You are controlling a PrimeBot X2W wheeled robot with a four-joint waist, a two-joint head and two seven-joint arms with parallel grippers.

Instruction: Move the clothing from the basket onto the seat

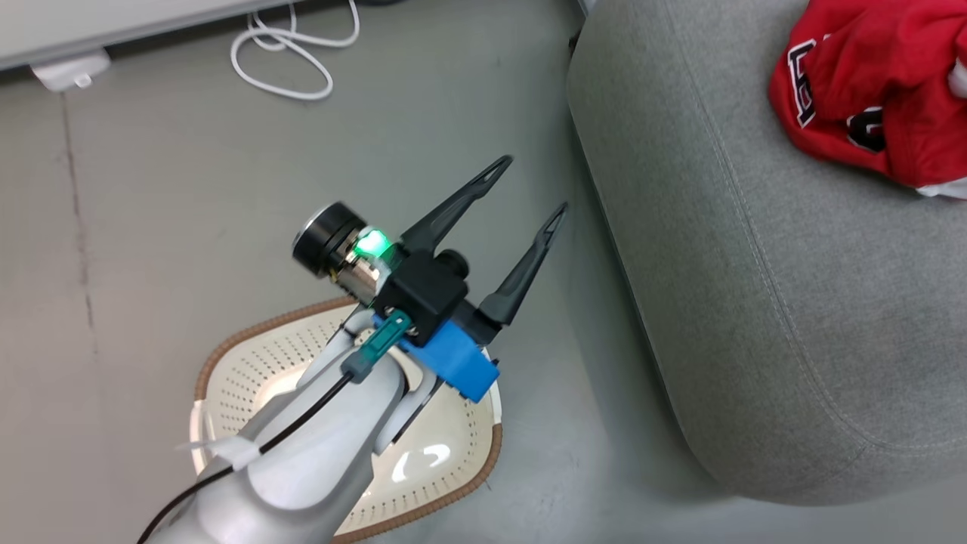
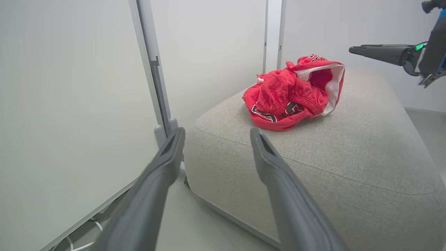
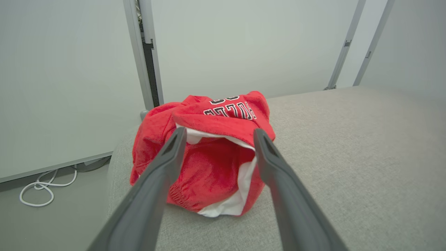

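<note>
Since the clothing (image 3: 209, 167) lies on the grey seat (image 3: 348, 157), job looks unfinished | basket (image 1: 249, 370) looks bare where I see | my left gripper (image 1: 534, 183) and right gripper (image 3: 218, 131) wide, holding nothing

Red clothing (image 3: 209, 164) bunched on grey seat (image 3: 348, 157), right gripper (image 3: 219, 131) spread wide — empty

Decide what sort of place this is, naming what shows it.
Probably an indoor test room rather than a home: a grey sofa seat stands on a bare grey floor beside plain white partition panels and a loose white cable.
</note>
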